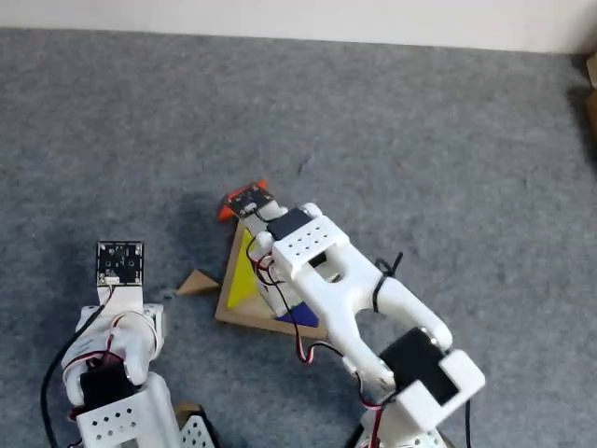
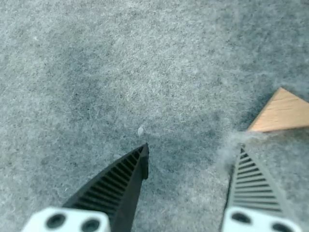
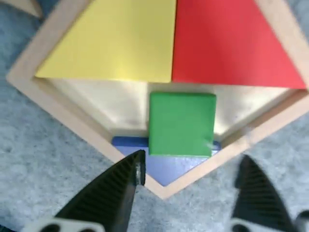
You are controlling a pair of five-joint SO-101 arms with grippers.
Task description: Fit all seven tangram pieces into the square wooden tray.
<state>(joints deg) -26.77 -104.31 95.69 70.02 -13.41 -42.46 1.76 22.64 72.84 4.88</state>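
tray: square wooden tray (image 3: 63,108) lying flat | inside: yellow triangle (image 3: 116,41) touching red triangle (image 3: 231,43); green square (image 3: 182,124) overlapping blue triangle (image 3: 166,169) at a corner | outside: plain wooden triangle (image 1: 198,283) just beside the tray

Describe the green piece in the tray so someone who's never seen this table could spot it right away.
Start at the square wooden tray on the grey carpet, by the right gripper. Inside, the green piece sits between the yellow triangle and red triangle and the corner nearest that gripper, partly covering a blue piece. It is the only square among them.
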